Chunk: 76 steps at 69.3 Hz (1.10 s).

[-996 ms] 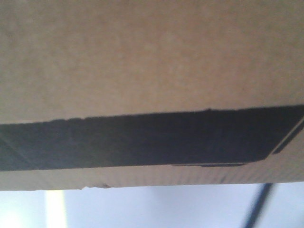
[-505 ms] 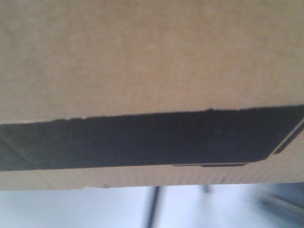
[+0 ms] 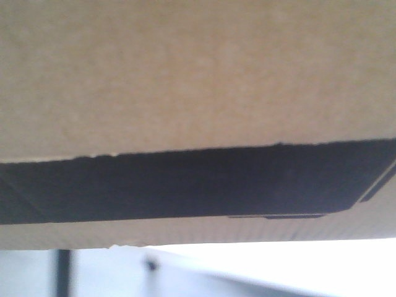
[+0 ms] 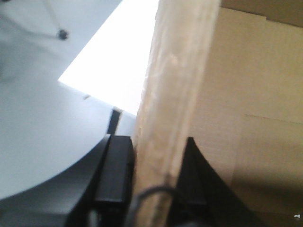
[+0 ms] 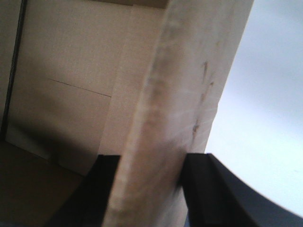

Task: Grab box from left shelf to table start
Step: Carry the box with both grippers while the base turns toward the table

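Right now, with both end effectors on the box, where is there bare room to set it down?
Bare pale surface shows outside the box: a bright white patch beyond the wall the left end effector clamps, a grey stretch beyond the right end effector's wall. The clamped walls themselves are crowded.

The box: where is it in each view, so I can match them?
Front view: the box fills the upper part, its black panel across the lower edge.
Left wrist: box wall up the centre, pinched by the left hand; inside face at right.
Right wrist: box wall up the centre, pinched by the right hand; inside face at left.
Shared landmark: bright white patch beside a dark spot, front and left wrist only.
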Each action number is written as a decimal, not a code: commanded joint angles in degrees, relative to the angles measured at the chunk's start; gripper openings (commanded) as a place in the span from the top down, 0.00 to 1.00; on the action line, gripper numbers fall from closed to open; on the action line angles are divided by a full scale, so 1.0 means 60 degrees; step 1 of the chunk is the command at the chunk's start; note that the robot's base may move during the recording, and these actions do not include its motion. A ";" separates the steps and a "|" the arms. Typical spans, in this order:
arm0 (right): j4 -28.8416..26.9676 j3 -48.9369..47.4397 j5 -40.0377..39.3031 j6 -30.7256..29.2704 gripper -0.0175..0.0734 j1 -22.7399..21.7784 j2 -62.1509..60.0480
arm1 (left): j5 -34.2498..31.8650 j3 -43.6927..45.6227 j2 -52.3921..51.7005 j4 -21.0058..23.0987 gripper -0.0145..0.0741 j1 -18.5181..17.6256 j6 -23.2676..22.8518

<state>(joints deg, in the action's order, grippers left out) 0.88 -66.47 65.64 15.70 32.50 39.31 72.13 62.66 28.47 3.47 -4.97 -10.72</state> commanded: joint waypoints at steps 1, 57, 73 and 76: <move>0.0185 -0.0319 -0.1483 -0.0393 0.74 -0.0007 -0.0001 | -0.0829 0.0358 0.0010 0.1457 0.94 -0.0204 0.0988; 0.0185 -0.0319 -0.1483 -0.0393 0.74 -0.0007 -0.0001 | -0.0829 0.0358 0.0010 0.1457 0.94 -0.0204 0.0988; 0.0185 -0.0319 -0.1483 -0.0393 0.74 -0.0007 -0.0001 | -0.0829 0.0358 0.0010 0.1457 0.94 -0.0204 0.0988; 0.0185 -0.0319 -0.1483 -0.0393 0.74 -0.0007 -0.0001 | -0.0829 0.0358 0.0010 0.1457 0.94 -0.0204 0.0988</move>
<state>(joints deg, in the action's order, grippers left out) 0.88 -66.47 65.64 15.70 32.50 39.31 72.13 62.66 28.47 3.47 -4.97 -10.72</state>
